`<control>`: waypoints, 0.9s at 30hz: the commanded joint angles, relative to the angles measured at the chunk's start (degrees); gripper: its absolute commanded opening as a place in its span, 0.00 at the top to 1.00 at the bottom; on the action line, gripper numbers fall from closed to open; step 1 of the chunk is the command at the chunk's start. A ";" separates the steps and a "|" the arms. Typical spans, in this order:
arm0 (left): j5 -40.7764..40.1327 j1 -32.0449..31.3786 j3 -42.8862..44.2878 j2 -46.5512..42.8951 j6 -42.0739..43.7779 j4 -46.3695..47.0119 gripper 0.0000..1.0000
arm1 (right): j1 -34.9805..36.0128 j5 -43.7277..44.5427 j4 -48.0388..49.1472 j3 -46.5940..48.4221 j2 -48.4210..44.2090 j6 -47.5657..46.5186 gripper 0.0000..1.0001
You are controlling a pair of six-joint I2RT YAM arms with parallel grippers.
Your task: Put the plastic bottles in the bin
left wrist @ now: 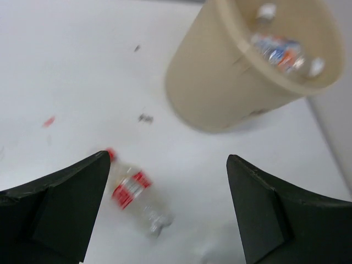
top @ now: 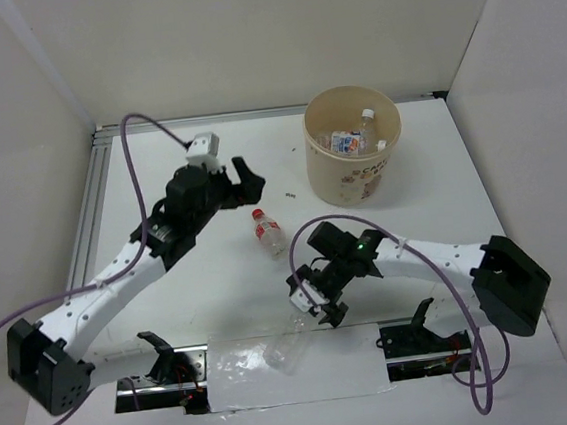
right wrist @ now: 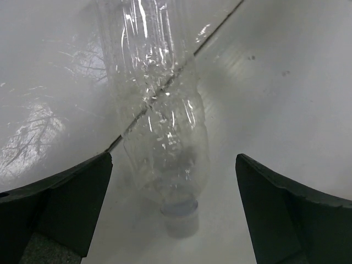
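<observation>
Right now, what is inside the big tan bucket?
The bin holds a few plastic bottles: white caps and a red-and-blue label show. Its wall and the top bottles cover whatever lies deeper, so I cannot count them all.

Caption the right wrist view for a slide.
Open right gripper lined up on a clear bottle lying on the white table.

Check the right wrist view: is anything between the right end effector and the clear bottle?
Nothing visible is. The clear bottle lies directly ahead of the open right end effector, framed between its fingers.
</observation>
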 commanded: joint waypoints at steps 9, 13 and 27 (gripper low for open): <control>-4.55 0.55 -20.12 -11.21 -11.12 -2.62 0.00 | 5.71 5.76 10.27 -3.18 8.97 2.32 0.53; -4.55 1.16 -20.99 -9.97 -13.32 -3.15 0.00 | 1.85 5.76 3.07 2.86 5.64 2.85 0.76; 5.91 6.34 -22.49 -2.77 -20.79 5.02 0.00 | -30.31 5.94 6.26 20.89 -14.32 8.11 0.74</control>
